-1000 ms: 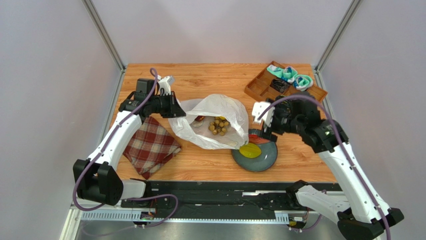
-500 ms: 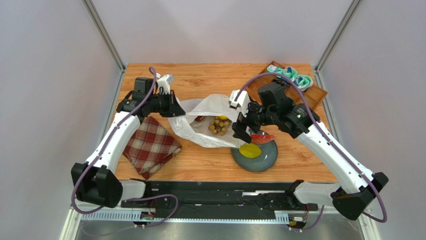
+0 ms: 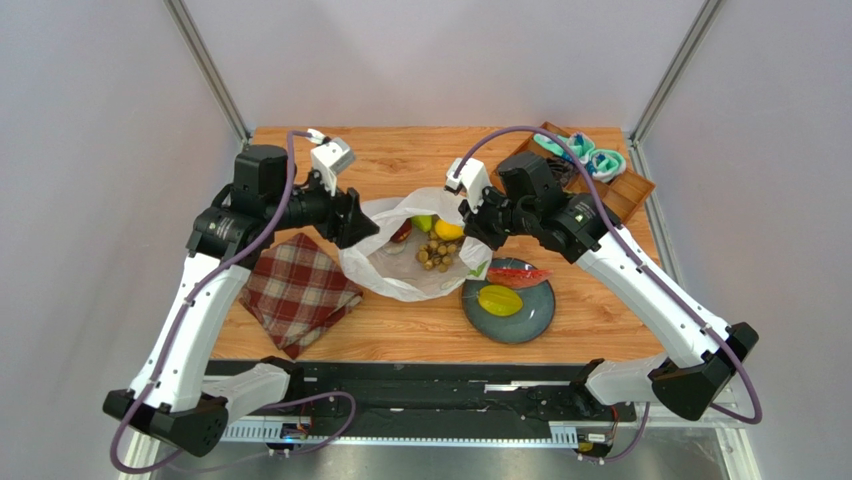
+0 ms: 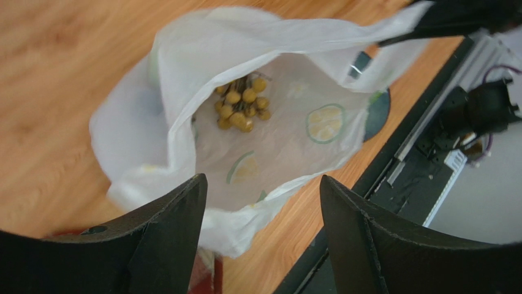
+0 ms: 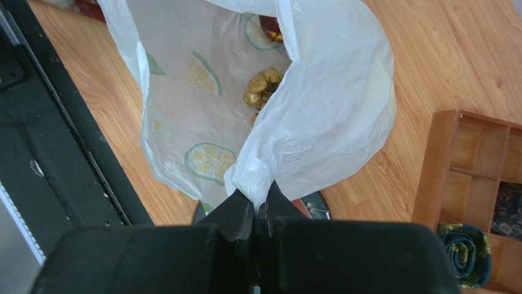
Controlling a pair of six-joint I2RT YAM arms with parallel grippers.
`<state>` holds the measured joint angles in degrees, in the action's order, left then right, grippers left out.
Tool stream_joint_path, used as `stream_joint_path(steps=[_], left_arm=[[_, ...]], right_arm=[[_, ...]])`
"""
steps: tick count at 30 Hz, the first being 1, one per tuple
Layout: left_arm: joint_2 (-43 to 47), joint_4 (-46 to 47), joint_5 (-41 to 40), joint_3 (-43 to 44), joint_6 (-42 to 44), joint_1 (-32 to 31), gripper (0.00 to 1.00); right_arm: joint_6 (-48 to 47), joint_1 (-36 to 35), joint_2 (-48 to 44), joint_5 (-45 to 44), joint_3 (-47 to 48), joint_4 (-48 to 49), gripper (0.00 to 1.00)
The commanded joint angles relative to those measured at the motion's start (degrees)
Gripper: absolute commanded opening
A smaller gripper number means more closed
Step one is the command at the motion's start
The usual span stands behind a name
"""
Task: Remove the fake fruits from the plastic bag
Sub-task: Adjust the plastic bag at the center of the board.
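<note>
Right gripper [image 5: 257, 205] pinches the plastic bag [image 5: 331, 92] by its right rim, mouth agape — left gripper [image 4: 262, 184], spread wide and empty, should next dip for the grape bunch [image 4: 240, 105].

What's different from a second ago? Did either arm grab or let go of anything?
The right gripper swung left from the plate to the plastic bag and pinched its rim. The left gripper, which had held the bag's left edge, opened and let go. The starfruit, plate and plaid cloth stayed put.
</note>
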<state>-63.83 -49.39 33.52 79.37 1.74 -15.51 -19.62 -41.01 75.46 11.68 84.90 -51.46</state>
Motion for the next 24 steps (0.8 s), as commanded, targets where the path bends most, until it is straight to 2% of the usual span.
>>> stream_joint_path(steps=[1, 2, 5, 7, 10, 13, 17, 19, 20, 24], left_arm=[[-1.11, -2.47, 6.46, 5.70, 11.09, -9.53, 0.75], [-2.34, -2.38, 7.17, 6.05, 11.53, -11.89, 0.74], [-7.26, -0.64, 6.65, 5.45, 11.97, -13.76, 0.67], [-9.64, 3.13, 3.16, 1.68, 10.05, -13.76, 0.65], [-12.10, 13.66, -1.42, -4.13, 7.06, -13.76, 0.64], [-14.65, 20.09, -2.67, -7.47, 2.14, -14.11, 0.61], [-19.56, 21.96, -2.40, -7.48, -1.29, -15.60, 0.56], [-23.17, 22.14, -6.25, -6.43, -5.68, -15.61, 0.57], [-25.53, 21.79, -7.75, -5.82, -6.91, -15.43, 0.63], [-29.15, 20.47, -13.81, -3.18, -13.14, -14.64, 0.74]], right_arm=[[8.17, 0.06, 0.65, 2.03, 3.51, 3.29, 0.00], [9.23, 0.23, 1.26, 2.12, 4.12, 4.08, 0.00], [12.84, 1.55, 2.41, 3.34, 6.23, 4.88, 0.00], [13.55, 1.73, 3.20, 3.43, 8.34, 5.14, 0.00], [15.22, 2.17, 3.38, 4.31, 9.23, 5.67, 0.00], [17.94, 2.52, 2.94, 5.89, 8.27, 6.02, 0.00], [19.27, 2.87, 2.24, 8.26, 6.33, 6.46, 0.00], [21.20, 2.87, 1.89, 9.93, 5.54, 6.55, 0.00], [21.20, 2.87, 1.62, 10.55, 5.28, 6.29, 0.00], [21.11, 2.96, -0.40, 11.43, 2.90, 5.93, 0.00]])
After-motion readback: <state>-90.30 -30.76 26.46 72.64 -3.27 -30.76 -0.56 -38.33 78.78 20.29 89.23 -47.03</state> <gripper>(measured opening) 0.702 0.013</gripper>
